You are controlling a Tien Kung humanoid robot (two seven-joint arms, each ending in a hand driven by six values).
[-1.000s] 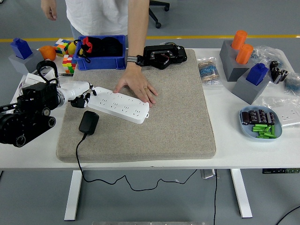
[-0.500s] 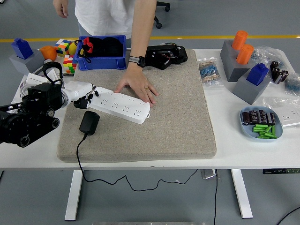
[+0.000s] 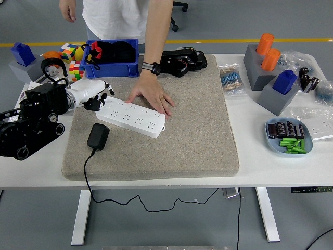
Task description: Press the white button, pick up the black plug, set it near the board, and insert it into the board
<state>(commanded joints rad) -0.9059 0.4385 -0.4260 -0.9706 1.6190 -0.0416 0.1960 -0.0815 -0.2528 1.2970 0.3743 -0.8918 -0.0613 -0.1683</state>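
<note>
- Nearest, a grey mat covers the middle of the white counter; a black cord trails off its near edge and hangs below.
- Black plug lies flat on the mat's left part, just beside the near side of the white board, apart from it.
- Board lies slantwise on the mat, sockets up.
- Left hand sits at the board's left end, white fingers loosely curled, grasping nothing; whether a fingertip touches the button cannot be told.
- Person's hand rests flat on the board's far edge, pinning it.
- Farther back: blue bin and a black device at the mat's far edge.
- Right side: a dish of green and dark parts.
</note>
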